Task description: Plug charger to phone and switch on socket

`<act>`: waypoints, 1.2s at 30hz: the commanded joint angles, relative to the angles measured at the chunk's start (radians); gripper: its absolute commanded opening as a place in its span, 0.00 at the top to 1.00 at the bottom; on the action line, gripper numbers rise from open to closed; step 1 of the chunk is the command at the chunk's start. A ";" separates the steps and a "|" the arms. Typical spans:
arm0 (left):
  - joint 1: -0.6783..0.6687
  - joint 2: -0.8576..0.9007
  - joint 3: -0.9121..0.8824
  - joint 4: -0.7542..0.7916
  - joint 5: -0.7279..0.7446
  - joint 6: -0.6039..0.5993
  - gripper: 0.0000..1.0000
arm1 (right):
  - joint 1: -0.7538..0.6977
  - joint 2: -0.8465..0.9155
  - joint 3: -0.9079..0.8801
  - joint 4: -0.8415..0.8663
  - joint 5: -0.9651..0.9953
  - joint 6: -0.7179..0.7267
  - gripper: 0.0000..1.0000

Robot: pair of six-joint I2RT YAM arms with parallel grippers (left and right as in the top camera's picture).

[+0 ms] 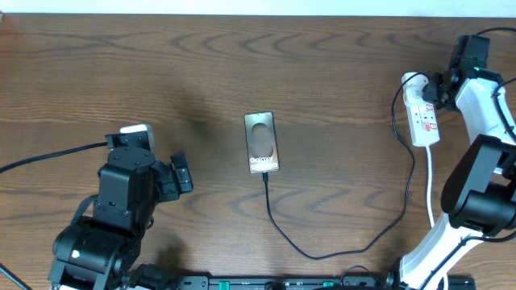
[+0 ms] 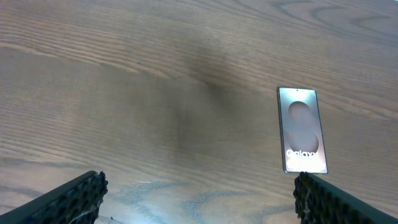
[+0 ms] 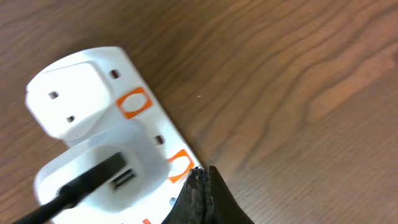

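Observation:
The bronze phone [image 1: 262,142] lies flat at the table's middle, also in the left wrist view [image 2: 302,129]. The black charger cable [image 1: 339,250] runs from the phone's near end, loops along the front and rises to the white power strip [image 1: 423,113] at the far right. Its connector sits at the phone's lower edge. My left gripper [image 1: 181,173] is open and empty, left of the phone. My right gripper [image 3: 202,180] is shut, its tips at the strip [image 3: 112,155] beside an orange switch [image 3: 180,165]. A white adapter [image 3: 93,177] with the black cable is plugged in.
A white plug [image 3: 71,99] sits in the strip's end socket. The strip's white cord [image 1: 429,189] runs toward the front beside the right arm's base. Bare wood table [image 1: 161,72] lies all around.

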 commanded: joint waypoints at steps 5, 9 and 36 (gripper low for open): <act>0.005 0.000 -0.003 0.000 -0.016 0.006 0.02 | 0.008 0.048 0.002 0.000 -0.044 -0.021 0.99; 0.005 0.000 -0.003 0.000 -0.016 0.006 0.02 | 0.008 0.070 0.002 0.010 -0.058 -0.021 0.99; 0.005 0.000 -0.003 0.000 -0.017 0.006 0.02 | 0.069 0.155 -0.002 0.032 -0.225 -0.010 0.99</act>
